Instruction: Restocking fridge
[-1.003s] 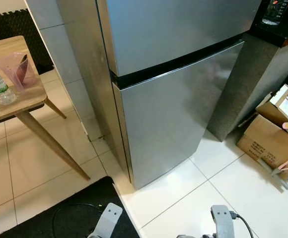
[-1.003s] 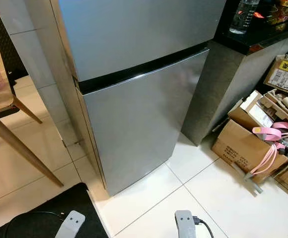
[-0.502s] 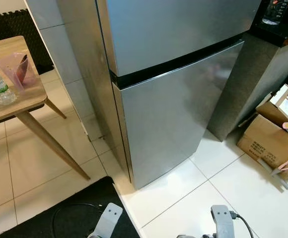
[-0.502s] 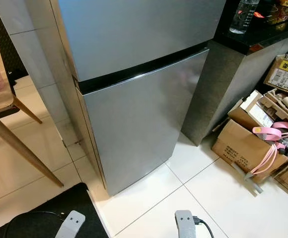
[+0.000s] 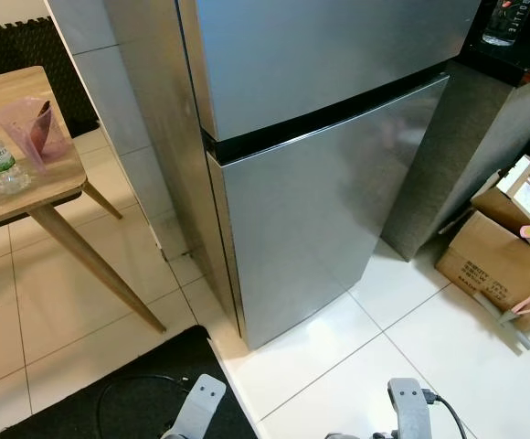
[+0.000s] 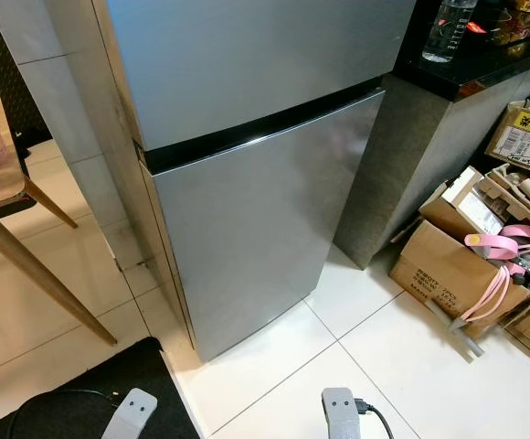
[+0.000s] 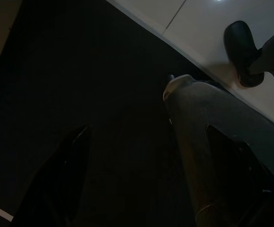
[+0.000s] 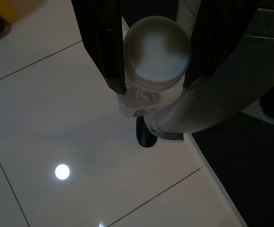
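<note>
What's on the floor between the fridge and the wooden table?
Just bare tiles between the fridge and the table, seen in the left eye view.

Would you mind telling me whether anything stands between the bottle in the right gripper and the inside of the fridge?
Yes: both doors of the fridge are shut. The right gripper holds the bottle low above the floor; the left gripper hangs free.

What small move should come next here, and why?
Probably raise the empty left hand toward the fridge's lower door to open it: both doors are shut, and the right hand is already clamped on a bottle.
</note>
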### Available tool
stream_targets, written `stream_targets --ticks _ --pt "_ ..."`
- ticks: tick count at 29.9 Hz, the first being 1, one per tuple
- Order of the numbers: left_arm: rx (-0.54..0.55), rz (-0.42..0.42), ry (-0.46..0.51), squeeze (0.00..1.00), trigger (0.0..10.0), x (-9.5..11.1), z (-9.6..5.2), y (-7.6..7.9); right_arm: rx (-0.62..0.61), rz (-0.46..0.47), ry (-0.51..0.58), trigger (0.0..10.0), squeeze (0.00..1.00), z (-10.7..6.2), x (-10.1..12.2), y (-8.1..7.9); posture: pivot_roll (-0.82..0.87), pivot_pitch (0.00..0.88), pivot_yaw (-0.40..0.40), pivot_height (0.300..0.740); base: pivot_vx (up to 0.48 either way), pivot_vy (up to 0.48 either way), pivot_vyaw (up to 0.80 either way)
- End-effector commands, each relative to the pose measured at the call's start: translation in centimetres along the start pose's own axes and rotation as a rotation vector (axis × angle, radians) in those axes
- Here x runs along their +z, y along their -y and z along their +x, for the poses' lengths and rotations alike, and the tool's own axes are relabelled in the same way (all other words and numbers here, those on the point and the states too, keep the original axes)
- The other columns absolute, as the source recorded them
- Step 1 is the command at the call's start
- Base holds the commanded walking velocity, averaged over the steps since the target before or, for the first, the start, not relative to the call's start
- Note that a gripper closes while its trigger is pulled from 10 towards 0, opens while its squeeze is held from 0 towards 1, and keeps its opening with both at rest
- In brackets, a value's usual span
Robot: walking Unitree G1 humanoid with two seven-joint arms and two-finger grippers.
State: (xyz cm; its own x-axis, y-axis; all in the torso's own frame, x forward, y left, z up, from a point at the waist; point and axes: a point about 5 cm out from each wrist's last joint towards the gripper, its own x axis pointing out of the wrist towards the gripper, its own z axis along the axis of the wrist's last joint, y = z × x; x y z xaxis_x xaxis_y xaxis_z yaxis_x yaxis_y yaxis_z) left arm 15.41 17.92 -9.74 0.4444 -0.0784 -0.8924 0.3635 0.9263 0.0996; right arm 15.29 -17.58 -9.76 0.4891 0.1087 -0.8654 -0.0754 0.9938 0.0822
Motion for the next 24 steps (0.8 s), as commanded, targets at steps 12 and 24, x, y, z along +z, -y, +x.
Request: stream_targets --ticks 12,24 --pt "-0.019 0.001 -0.035 0.00 10.0 -0.80 -0.04 0.50 0.020 0.018 -0.025 10.0 0.00 0.02 -0.64 -0.58 -0.03 0.069 -0.004 0.740 0.000 0.000 0.00" --pt "-0.019 -0.001 -0.035 0.00 10.0 -0.79 -0.03 0.52 0.020 0.017 -0.026 10.0 0.00 0.02 -0.65 -0.55 -0.03 0.069 -0.005 0.740 0.000 0.000 0.00"
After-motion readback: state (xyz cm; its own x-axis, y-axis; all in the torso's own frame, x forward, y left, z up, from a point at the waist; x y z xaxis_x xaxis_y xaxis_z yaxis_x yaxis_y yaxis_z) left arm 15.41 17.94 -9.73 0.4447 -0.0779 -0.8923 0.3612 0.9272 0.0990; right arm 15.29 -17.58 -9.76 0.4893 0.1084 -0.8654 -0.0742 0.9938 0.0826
